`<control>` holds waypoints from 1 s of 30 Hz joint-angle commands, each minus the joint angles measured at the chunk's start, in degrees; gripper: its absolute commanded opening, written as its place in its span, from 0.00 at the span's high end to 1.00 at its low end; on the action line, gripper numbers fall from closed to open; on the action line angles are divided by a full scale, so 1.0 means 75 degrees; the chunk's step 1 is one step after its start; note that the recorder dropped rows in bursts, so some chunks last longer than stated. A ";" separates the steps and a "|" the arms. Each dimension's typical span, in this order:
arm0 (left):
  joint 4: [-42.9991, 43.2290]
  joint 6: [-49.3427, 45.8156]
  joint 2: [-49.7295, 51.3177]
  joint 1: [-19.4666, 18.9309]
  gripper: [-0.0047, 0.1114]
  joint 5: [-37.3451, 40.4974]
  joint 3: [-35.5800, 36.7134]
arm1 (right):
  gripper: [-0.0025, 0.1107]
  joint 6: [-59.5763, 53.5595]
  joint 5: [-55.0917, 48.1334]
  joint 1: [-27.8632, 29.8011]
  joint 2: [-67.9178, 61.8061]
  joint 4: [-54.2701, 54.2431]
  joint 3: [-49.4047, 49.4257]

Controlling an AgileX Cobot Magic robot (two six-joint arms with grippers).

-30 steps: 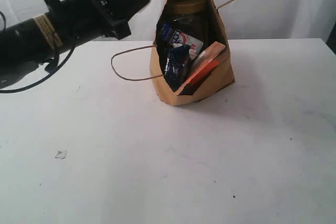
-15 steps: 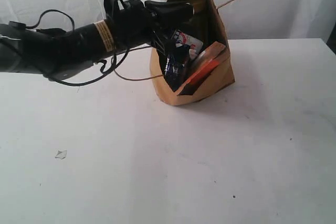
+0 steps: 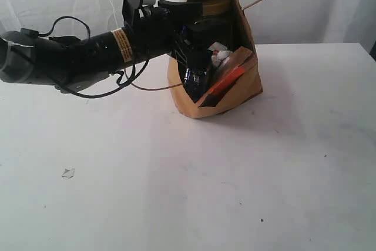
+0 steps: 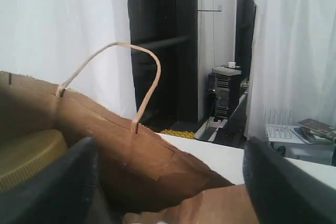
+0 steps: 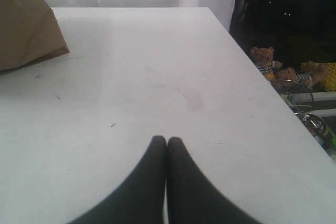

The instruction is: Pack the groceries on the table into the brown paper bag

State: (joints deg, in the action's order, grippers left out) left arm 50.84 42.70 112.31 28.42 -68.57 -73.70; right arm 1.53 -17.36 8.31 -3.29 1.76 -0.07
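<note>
Packing stage, reach into the bag. The brown paper bag (image 3: 249,80) stands on the bench (image 3: 176,204) toward its far edge, about midway between the left and right edges, with its mouth tilted toward the camera. Inside it show the yellow-lidded clear jar (image 4: 26,163), the long dark-blue noodle pack (image 3: 197,77) and the orange-brown pouch (image 3: 229,72). No grocery lies on the bench outside the bag in the exterior view; only a small white crumb (image 3: 68,173) sits toward the near left corner.

The left pincer (image 3: 194,19) reaches into the bag's mouth from the left, at the level of the jar lid. Its fingers (image 4: 47,182) stand wide apart with nothing between them. The right pincer (image 5: 167,142) is pressed together and empty, low over bare bench beside the bag.

The step in hand appears to be a reach in among the packed items, and packing looks nearly or fully done. The way back calls for drawing the left arm out clear of the paper rim and the cord handle (image 4: 142,61), so that the bag is neither snagged nor tipped.
</note>
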 commanded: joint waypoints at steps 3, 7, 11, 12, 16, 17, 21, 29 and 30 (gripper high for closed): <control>0.0001 0.0266 -0.0217 0.0038 0.30 0.0282 0.0291 | 0.98 0.0014 0.0030 0.0038 0.0047 0.0040 0.0009; -0.0764 0.0166 -0.0730 0.0038 0.43 0.1955 0.1005 | 0.98 0.0014 0.0030 0.0038 0.0047 0.0040 0.0009; -0.1547 -0.1007 -0.1444 0.0038 0.66 0.3612 0.1867 | 0.98 0.0014 0.0030 0.0038 0.0047 0.0040 0.0009; -0.1740 -0.1468 -0.1624 0.0038 0.72 0.3930 0.2093 | 0.98 0.0014 0.0030 0.0038 0.0047 0.0040 0.0009; -0.2126 -0.3022 -0.2248 0.0038 0.96 0.5133 0.2749 | 0.98 0.0014 0.0030 0.0038 0.0047 0.0040 0.0009; -0.2183 -0.3257 -0.2390 0.0038 0.96 0.5391 0.2860 | 0.98 0.0014 0.0030 0.0038 0.0047 0.0040 0.0009; -0.2217 -0.3394 -0.2672 0.0038 0.96 0.5517 0.2988 | 0.98 0.0014 0.0030 0.0038 0.0047 0.0040 0.0009; -0.2422 -0.3248 -0.2670 0.0038 0.96 0.3467 0.2974 | 0.98 0.0014 0.0030 0.0038 0.0047 0.0040 0.0009; -0.2430 -0.3248 -0.2670 0.0038 0.96 0.3490 0.2974 | 0.98 0.0014 0.0030 0.0038 0.0047 0.0040 0.0009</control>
State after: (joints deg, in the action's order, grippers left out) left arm 33.69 17.72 93.00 28.81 -38.80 -51.48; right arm 1.53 -17.36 8.31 -3.29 1.76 -0.07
